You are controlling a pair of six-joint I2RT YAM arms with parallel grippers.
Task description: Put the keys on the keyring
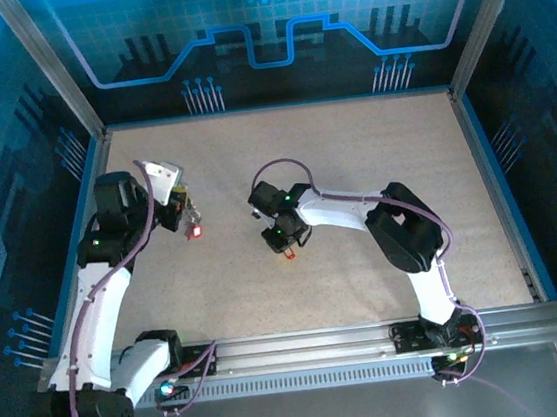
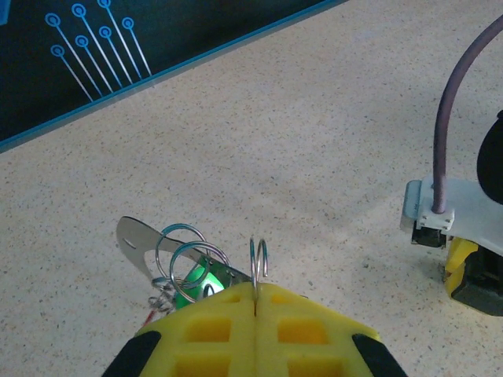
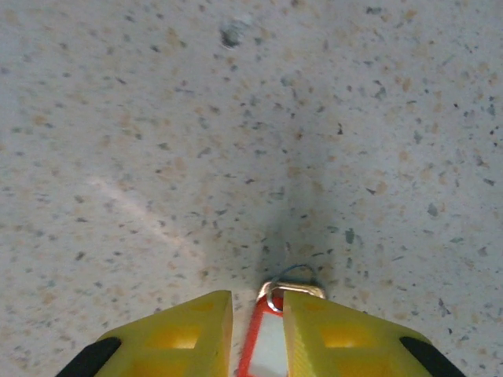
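Right claw [image 3: 258,298] sits open around red-tagged key [image 3: 264,349], long axis along claw, ring end pointing away; left claw [image 2: 255,292] clamps keyring [image 2: 253,265].

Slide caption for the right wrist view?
Right tool open around the red key tag, metal ring protruding, over the speckled table.

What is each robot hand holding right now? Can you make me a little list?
left gripper: shut on a thin silver wire ring
next to that ring: two more silver loops and a flat silver metal piece
right gripper: part open around an oblong red plastic tag with a white label
tip of the tag: a small silver link
table: speckled beige top
grippers: apart, not touching
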